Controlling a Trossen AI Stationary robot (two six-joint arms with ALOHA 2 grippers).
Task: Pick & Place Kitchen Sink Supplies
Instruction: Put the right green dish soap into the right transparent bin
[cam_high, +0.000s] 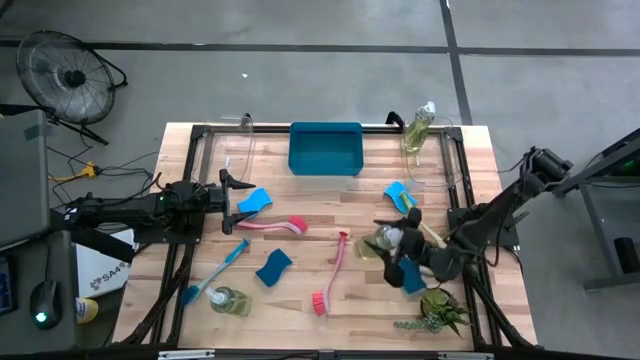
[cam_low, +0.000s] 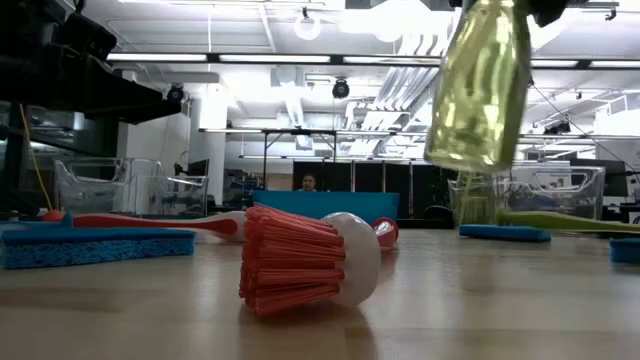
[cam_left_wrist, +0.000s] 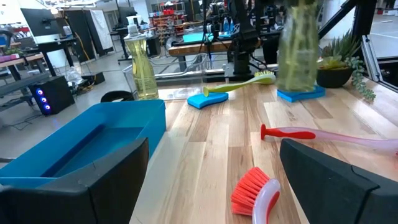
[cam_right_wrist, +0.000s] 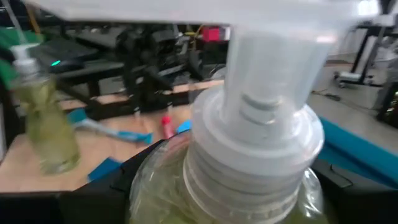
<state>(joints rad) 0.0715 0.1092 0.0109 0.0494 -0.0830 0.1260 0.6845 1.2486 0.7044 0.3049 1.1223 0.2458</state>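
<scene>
**Bottle lifted off the table at your right side**

Toward the right of the table, your right gripper (cam_high: 398, 250) was clamped around a clear bottle (cam_low: 483, 85) of yellow-green liquid, holding it clear of the wood. From table height you saw only the bottle's body; its top and the fingers gripping it were cut off by the frame. At the right wrist, the pump cap filled the view with a finger showing on either side below it. From above, the bottle was hard to separate from the dark gripper.

Your left gripper (cam_high: 230, 190) waited at the table's left edge with its fingers spread wide and nothing between them, beside a blue sponge (cam_high: 254, 201).

A pink-red brush (cam_high: 331, 273) lay mid-table, its bristle head (cam_low: 295, 260) nearest the low camera. The blue tray (cam_high: 325, 149) sat at the far edge, and a small plant (cam_high: 438, 311) stood near the right gripper.
</scene>
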